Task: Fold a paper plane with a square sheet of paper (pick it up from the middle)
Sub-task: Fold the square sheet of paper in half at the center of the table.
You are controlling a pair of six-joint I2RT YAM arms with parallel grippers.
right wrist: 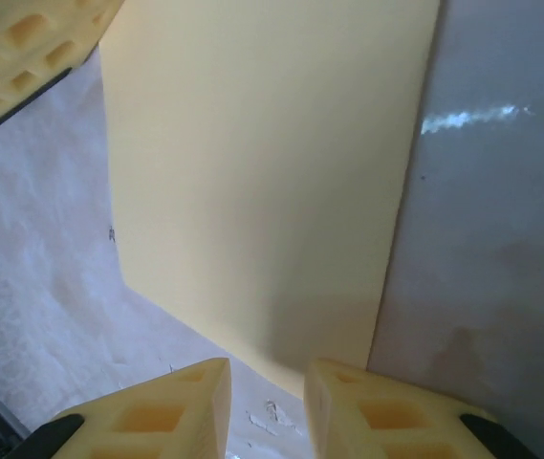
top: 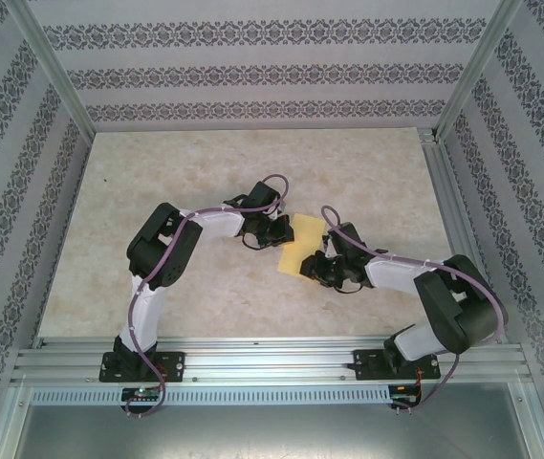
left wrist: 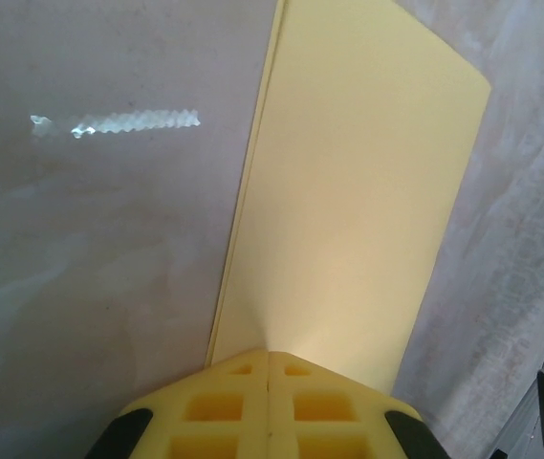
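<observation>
Yellow paper lies flat mid-frame on the table. The left gripper, fingers pressed together, sits at its left edge. The right gripper is slightly spread and empty at the opposite edge. Feather-light, floppy, creases easily: probably best pinched gently at an edge.

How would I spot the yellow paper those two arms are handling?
Find the pale marbled tabletop boxed in by patterned walls. At its middle the left gripper and right gripper nearly meet, and between them lies the yellow sheet of paper. It is flat, thin and plain, unlike the bulky black arms beside it.
</observation>
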